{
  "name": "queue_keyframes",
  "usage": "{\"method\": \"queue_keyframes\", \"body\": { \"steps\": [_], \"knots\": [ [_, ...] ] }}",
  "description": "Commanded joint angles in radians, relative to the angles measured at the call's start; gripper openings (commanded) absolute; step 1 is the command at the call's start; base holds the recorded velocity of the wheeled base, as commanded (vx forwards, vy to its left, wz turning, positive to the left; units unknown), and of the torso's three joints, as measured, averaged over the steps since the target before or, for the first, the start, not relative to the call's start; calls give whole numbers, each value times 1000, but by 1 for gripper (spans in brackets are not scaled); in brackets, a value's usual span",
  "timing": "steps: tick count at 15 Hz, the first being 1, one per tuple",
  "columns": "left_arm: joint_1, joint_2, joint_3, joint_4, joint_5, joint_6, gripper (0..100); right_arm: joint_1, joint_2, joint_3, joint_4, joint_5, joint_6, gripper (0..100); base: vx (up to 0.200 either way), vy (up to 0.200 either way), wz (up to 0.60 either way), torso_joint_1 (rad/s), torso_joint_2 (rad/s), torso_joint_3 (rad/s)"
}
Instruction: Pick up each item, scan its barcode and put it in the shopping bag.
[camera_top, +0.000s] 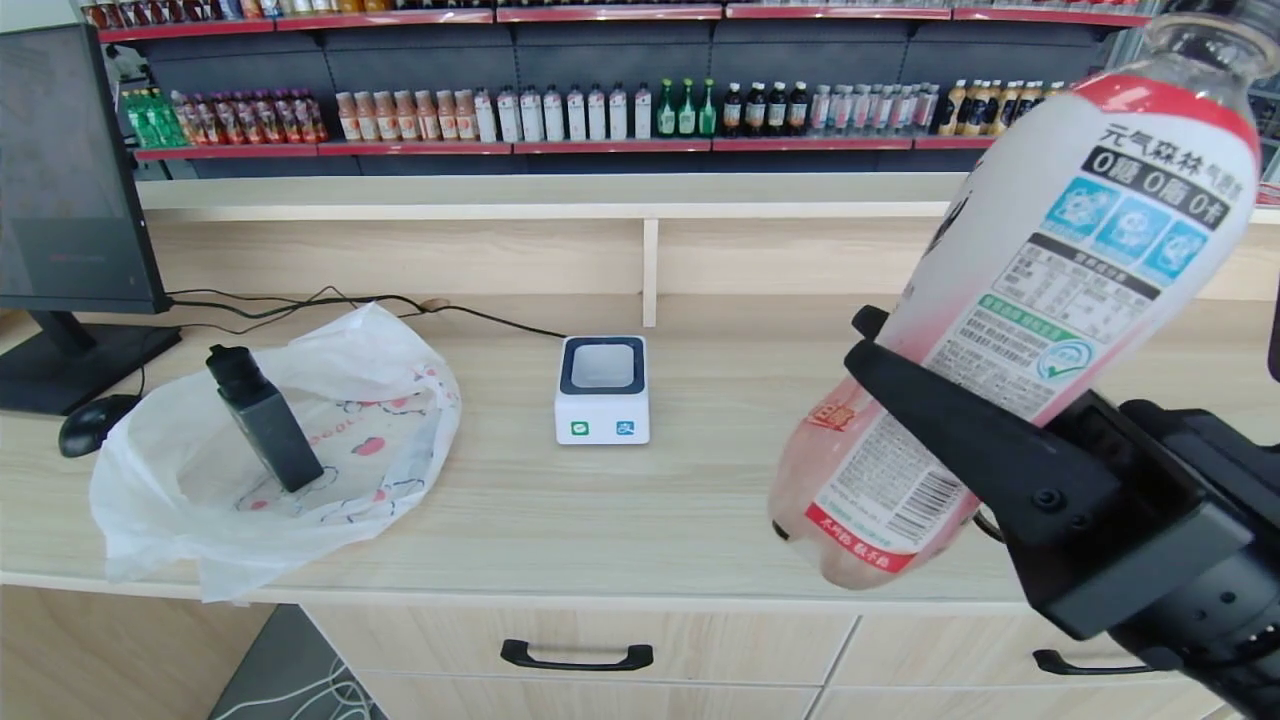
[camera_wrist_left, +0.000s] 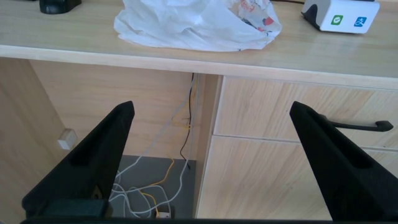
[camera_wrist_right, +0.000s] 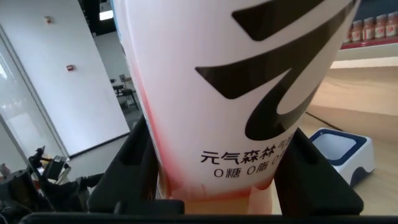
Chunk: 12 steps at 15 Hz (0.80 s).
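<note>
While tight around the bottle (camera_top: 1050, 300), right fingers (camera_top: 950, 420) over pale wood counter (camera_top: 700, 500); left fingers (camera_wrist_left: 93, 162) apart; drink shelves (camera_top: 600, 145) behind.

Light wood table (camera_top: 620, 520) with a raised back ledge (camera_top: 540, 195) and one upright divider (camera_top: 650, 272). Drawers (camera_top: 720, 640) under the front edge, with black handles (camera_top: 577, 656). Behind are dark store shelves (camera_top: 610, 60) with red edge strips, holding rows of drink bottles (camera_top: 570, 112). Black monitor (camera_top: 70, 170) on a stand at the table's left end, black mouse (camera_top: 88, 423) beside its base, black cables (camera_top: 300, 300) along the back. Open bay under the table with grey floor (camera_top: 270, 640) and loose white, yellow and black wires (camera_wrist_left: 146, 199). Small white box (camera_wrist_left: 65, 139) on the wood side panel. Right wrist view shows a white wall (camera_wrist_right: 68, 81) and a lit ceiling light (camera_wrist_right: 106, 14).
</note>
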Motion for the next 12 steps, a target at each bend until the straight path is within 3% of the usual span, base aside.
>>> {"method": "queue_keyframes", "body": {
  "steps": [1,6,9,12],
  "knots": [
    [0,0,0,0,0,0,100,-6,35,15,-2,-7,-41,0,0,0,0,0,0,0],
    [0,0,0,0,0,0,100,-57,101,92,-2,-68,-258,0,0,0,0,0,0,0],
    [-1,0,0,3,0,6,100,-184,110,122,-2,-151,-313,0,0,0,0,0,0,0],
    [-1,0,0,3,0,6,100,-345,112,30,-2,-225,-353,0,0,0,0,0,0,0]
  ]
}}
